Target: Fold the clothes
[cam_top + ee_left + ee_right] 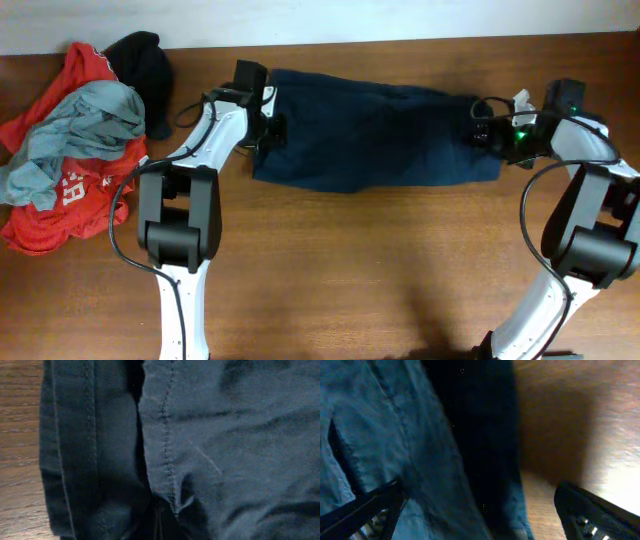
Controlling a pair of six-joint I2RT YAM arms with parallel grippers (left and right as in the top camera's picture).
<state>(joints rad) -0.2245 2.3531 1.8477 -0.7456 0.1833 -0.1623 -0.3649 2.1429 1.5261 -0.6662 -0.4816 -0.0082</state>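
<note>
Right gripper (477,492): jaws are standing wide apart, straddling the clothes' right edge; one finger (365,510) is hanging over fabric, the other over bare wood.
Clothes (380,140): dark navy and soft, lying as a long wrinkled band along the far middle of the worktop (350,270), stretching between both grippers.
Seams (167,435): stitching is running along a hem and an overlapping flap.
Left gripper (268,128): sitting at the clothes' left end, jaws together; whether fabric is pinched cannot be told.
Pile (70,150): red, grey and black garments are lying at the far left corner.
</note>
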